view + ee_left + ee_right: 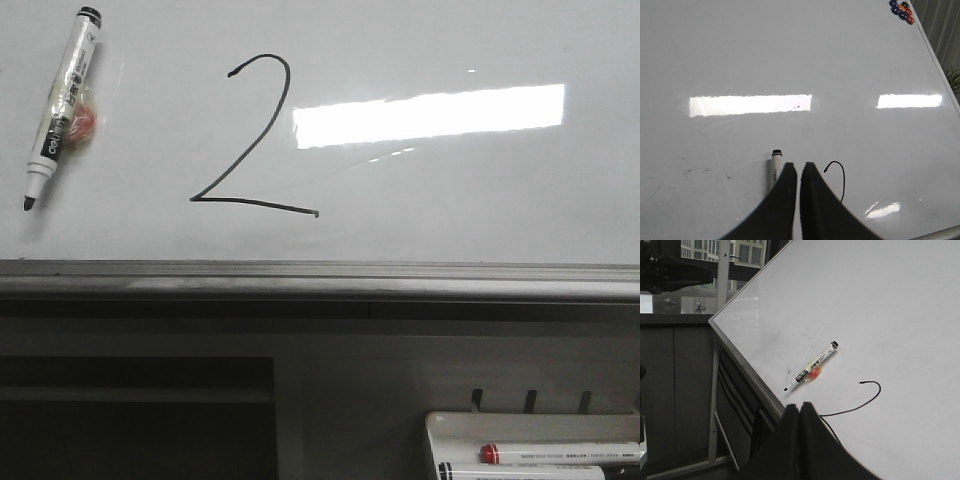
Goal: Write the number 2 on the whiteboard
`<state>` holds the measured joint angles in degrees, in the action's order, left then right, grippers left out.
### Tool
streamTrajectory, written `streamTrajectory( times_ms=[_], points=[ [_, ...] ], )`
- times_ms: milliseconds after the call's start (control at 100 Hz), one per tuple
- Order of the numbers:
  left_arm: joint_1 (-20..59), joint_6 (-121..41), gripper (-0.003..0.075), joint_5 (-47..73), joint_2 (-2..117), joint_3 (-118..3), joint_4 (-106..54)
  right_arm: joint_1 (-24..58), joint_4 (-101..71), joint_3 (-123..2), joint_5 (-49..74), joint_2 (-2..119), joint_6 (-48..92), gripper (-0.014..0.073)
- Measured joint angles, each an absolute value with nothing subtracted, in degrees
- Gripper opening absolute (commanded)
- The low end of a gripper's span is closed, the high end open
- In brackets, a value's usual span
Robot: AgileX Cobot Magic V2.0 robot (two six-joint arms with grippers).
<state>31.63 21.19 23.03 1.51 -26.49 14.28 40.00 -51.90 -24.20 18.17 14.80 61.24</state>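
A finished number 2 (255,140) sits in black on the whiteboard (450,200), left of centre in the front view, its flat base line slanting down toward the right. To its left, at the upper left of that frame, a white marker (62,105) with black ends lies against the board, tilted, tip pointing down. Below runs the grey ledge (320,278), and at the lower right a pen tray (450,425) holds more markers. The left pincer (799,172) has its black fingers pressed together on nothing, hovering over the board by the marker. The right pincer (800,412) is likewise closed and empty. Coloured magnets (902,10) cluster at the board's far corner.
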Motion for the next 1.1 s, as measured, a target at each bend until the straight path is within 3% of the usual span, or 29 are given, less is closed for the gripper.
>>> streamTrajectory(
  times_ms=[260, 450, 760, 1100],
  points=[
    [27.4, 12.0, -0.0020, 25.4, 1.5, -25.8, 10.9, 40.0, -51.9, -24.2, 18.2, 14.8, 61.2, -0.0072],
    [16.4, -1.7, -0.0020, 25.0, 1.5, -23.0, 2.4, 40.0, -51.9, -24.2, 18.2, 14.8, 61.2, -0.0072],
    [-1.3, -4.2, -0.0020, 17.8, 0.0, -10.3, -2.6, 40.0, -51.9, -24.2, 18.2, 14.8, 61.2, -0.0072],
    [-3.1, -4.2, -0.0020, 17.2, -0.2, 0.1, -3.4, 40.0, -52.0, -24.2, 18.2, 14.8, 61.2, -0.0072]
  ],
)
